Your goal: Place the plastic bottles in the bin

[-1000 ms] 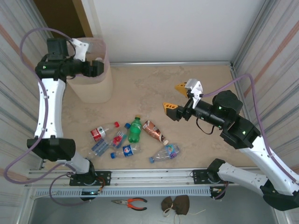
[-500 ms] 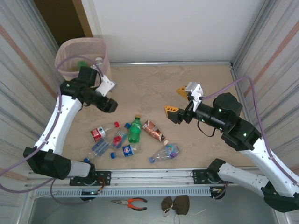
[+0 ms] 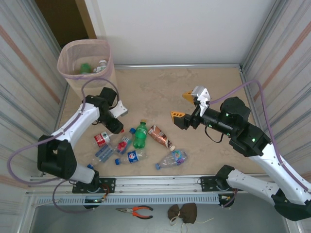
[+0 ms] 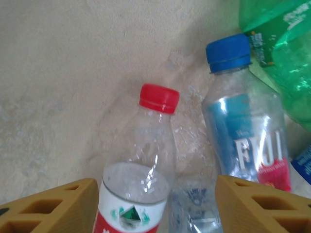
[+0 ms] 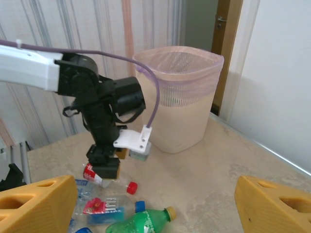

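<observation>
Straddling a red-capped bottle (image 4: 141,160), the left gripper (image 4: 155,187) holds its yellow jaws apart, one on each side of the label, and I judge that they do not press the plastic yet. The risk I see is in the gap: a crumpled clear bottle (image 4: 194,208) lies between the right jaw and the target, so a closing could take both, or push one out sideways. The body is round, smooth and probably empty, so it may roll, or slip toward the cap if the jaws meet it on the narrowing shoulder. Just beside lies a blue-capped bottle (image 4: 243,131), close against a green bottle (image 4: 277,53); a careless lift could drag them. The red-capped bottle is clear, with a white and red label bearing a small green mark, and it lies on its side on the beige table (image 4: 58,73), in the pile near the front left. The bin (image 3: 85,63), pale pink with a thin bag, stands at the far left corner, well apart. The right gripper (image 3: 182,104) hangs wide and empty over the middle.
</observation>
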{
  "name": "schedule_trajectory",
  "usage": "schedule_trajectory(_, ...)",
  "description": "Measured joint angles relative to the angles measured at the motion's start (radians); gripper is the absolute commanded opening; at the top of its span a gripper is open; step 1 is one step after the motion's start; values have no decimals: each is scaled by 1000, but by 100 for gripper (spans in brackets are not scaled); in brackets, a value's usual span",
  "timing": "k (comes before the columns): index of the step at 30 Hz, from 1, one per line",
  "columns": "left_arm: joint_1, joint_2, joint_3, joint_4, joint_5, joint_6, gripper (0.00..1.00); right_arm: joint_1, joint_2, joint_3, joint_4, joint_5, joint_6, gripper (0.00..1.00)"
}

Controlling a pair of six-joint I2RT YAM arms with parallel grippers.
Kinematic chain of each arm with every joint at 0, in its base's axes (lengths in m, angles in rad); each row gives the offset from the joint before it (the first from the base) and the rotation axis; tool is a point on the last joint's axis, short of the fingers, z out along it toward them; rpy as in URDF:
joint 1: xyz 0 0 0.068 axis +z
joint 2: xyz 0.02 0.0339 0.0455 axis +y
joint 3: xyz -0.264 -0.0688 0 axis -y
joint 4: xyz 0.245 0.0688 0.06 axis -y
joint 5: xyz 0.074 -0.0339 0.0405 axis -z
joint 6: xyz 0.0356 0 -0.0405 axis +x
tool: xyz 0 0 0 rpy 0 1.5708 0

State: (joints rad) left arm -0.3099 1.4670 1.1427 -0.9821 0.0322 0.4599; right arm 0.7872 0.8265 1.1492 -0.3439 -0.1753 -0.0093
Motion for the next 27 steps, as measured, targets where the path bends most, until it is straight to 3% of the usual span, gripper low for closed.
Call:
schedule_trajectory(16, -6, 233, 14, 87, 13, 37, 59, -12, -3, -58, 6, 0, 0, 83)
schedule_trajectory(27, -6, 329, 71, 98, 18, 45, 47, -24, -37, -110, 30, 0, 0, 83)
